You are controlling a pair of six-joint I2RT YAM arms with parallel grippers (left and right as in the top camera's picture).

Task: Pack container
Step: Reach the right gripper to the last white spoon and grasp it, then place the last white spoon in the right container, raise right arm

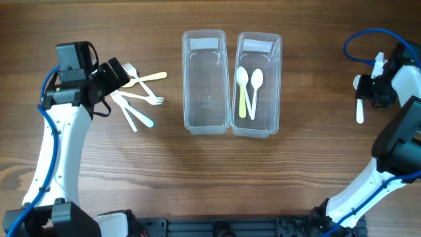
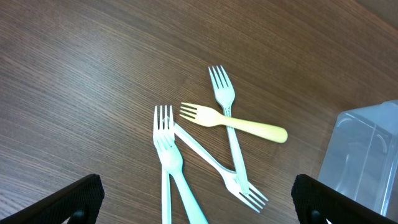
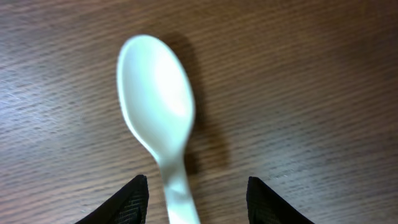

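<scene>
Two clear containers sit side by side in the middle of the counter, a little nearer the far edge. The left container [image 1: 204,99] has nothing in it. The right container [image 1: 271,99] holds a yellow spoon [image 1: 241,92] and two white spoons [image 1: 256,89], lying next to each other with their bowls toward the far edge.

One more spoon is not packed yet. This loose spoon [image 3: 155,99] lies flat on the wood near the right edge of the counter. It is white, smooth and shiny, with its hollow side up. The right jaws hang right over it, spread apart and holding nothing. One dark finger [image 3: 134,199] is on each side of the thin handle, and neither seems to touch it.

Five forks lie in a crossed pile toward the left edge of the counter — one yellow fork [image 2: 249,127] and four pale forks [image 2: 169,158]. The left jaws hover above the pile, opened wide and empty.

I think the step in hand is picking up the loose spoon. Next, the right jaws need to close on the handle, lift the spoon, and carry it over to the right container with the other three spoons. The handle is thin and slippery-looking, so the squeeze should land square on it or the spoon may twist away. After that come the forks — most likely for the left container. They overlap, so pulling one out could drag the others along.
</scene>
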